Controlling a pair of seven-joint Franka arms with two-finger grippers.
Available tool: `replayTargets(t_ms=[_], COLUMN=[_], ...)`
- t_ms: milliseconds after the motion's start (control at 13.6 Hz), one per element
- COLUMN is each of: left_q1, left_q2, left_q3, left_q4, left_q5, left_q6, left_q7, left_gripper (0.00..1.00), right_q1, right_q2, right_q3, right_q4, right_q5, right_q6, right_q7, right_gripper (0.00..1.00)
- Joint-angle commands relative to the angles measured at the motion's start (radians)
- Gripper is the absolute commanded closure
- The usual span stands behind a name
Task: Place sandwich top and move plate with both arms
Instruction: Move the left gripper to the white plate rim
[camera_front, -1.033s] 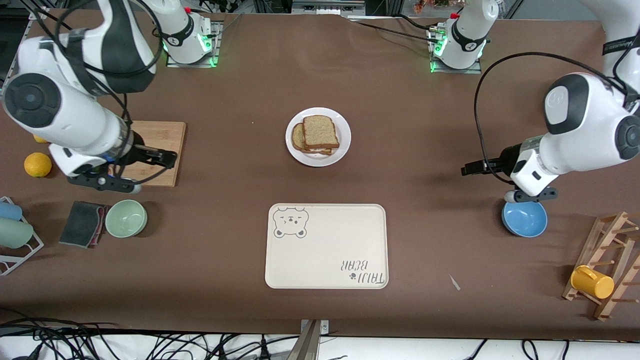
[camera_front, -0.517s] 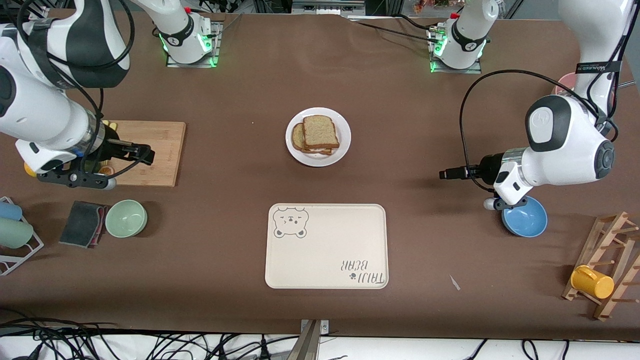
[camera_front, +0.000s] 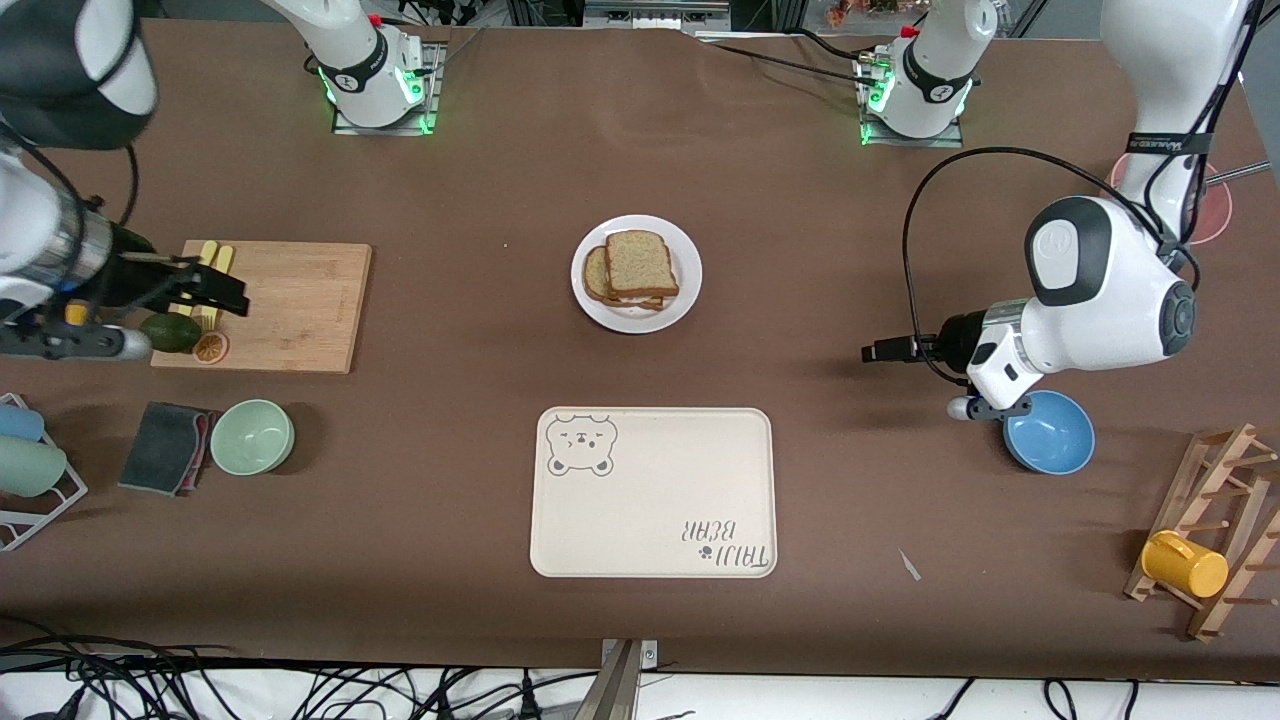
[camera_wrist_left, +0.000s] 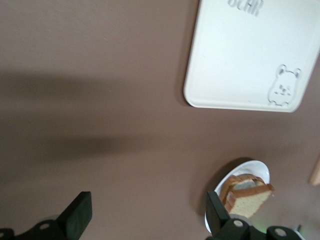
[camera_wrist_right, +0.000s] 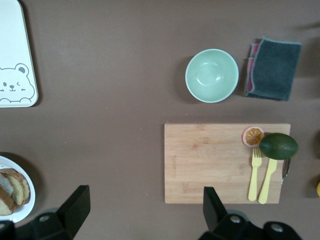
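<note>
The sandwich top (camera_front: 640, 262), a light-brown speckled slice, lies on the stacked sandwich on the round white plate (camera_front: 688, 262) at mid-table. My left gripper (camera_front: 880, 351) is open and empty over bare table between the plate and the blue bowl (camera_front: 1050, 437). In the left wrist view its gripper (camera_wrist_left: 147, 220) points at the plate (camera_wrist_left: 256, 168) and sandwich (camera_wrist_left: 248, 196). My right gripper (camera_front: 232, 297) is open and empty over the wooden cutting board (camera_front: 300, 305). It also shows open in the right wrist view (camera_wrist_right: 145, 207), where the plate's rim (camera_wrist_right: 22, 212) is at the frame's edge.
The cream bear-printed tray (camera_front: 655, 495) lies nearer the camera than the plate. On the board are an avocado (camera_wrist_right: 278, 146), an orange slice (camera_wrist_right: 253, 136) and yellow cutlery (camera_wrist_right: 262, 175). A green bowl (camera_front: 252, 437), grey cloth (camera_front: 165, 448) and wooden rack with yellow cup (camera_front: 1185, 563) sit near the table ends.
My right gripper has drawn back across the cutting board toward its end of the table. My left gripper has moved toward the plate. Plate and sandwich have not moved.
</note>
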Motion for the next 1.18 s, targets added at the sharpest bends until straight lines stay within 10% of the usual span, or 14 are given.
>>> replayTargets(t_ms=[0,221,517,1107], left_q1=[-0.002,-0.060,-0.047,-0.263], left_q2=[-0.035,0.003,-0.047,0.016], left_q3=[-0.008,-0.010,-0.100,-0.152], left_q4=[-0.120,-0.150,-0.330,-0.365], left_q5=[-0.155,-0.166,-0.453,-0.791], left_q6=[0.043,0.078,0.184,0.411], left_q7=[0.148,0.166,0.413,0.568], left_gripper=[0.00,0.00,0.00,0.01], right_q1=[-0.040,-0.270,-0.272,-0.252], right_q2=[-0.048,-0.108,-0.117,-0.117], right_q3=[0.037,0.291,0.292,0.257], right_q4=[-0.038,-0.110,-0.110,-0.098], right_q5=[0.003,-0.021,-0.056,-0.120], right_q6=[-0.023,-0.026,-0.039,0.015], right_q7=[0.010,0.024,0.102,0.096], right_gripper=[0.00,0.00,0.00,0.00])
